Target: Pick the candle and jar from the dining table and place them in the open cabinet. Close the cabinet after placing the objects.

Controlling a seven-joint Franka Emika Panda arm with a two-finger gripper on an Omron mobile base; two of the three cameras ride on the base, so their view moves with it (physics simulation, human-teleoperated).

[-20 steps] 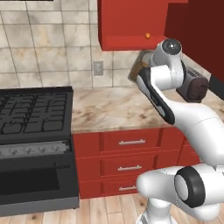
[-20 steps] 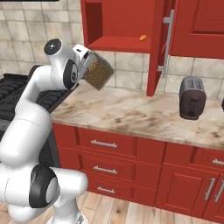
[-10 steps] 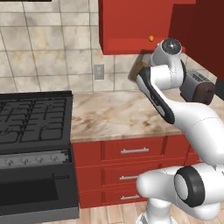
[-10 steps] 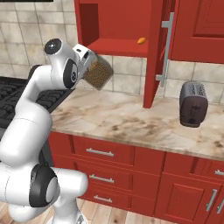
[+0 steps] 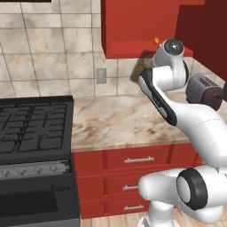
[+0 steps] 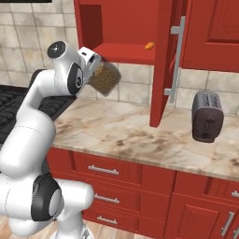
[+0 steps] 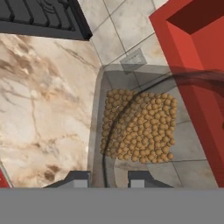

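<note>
1. The end effector (image 6: 91,65) is closed on the jar (image 6: 103,78), its two fingertips (image 7: 78,178) clamped on the jar's edge. The jar hangs tilted in the air above the bench (image 6: 140,135), just below and in front of the open cabinet (image 6: 123,28). With so little of the jar inside the grip, it could twist or slip out.
2. The cabinet's bottom lip is close above the jar; lifting without first clearing that lip could knock the jar loose.
3. A small orange thing (image 6: 149,45) lies on the cabinet shelf; a jar pushed in too far to the side could shove it.
4. The open door (image 6: 165,60) hangs near the arm's path, so a wide swing could clip it.
5. The toaster (image 6: 207,115) stands well apart, so it poses little risk.
</note>
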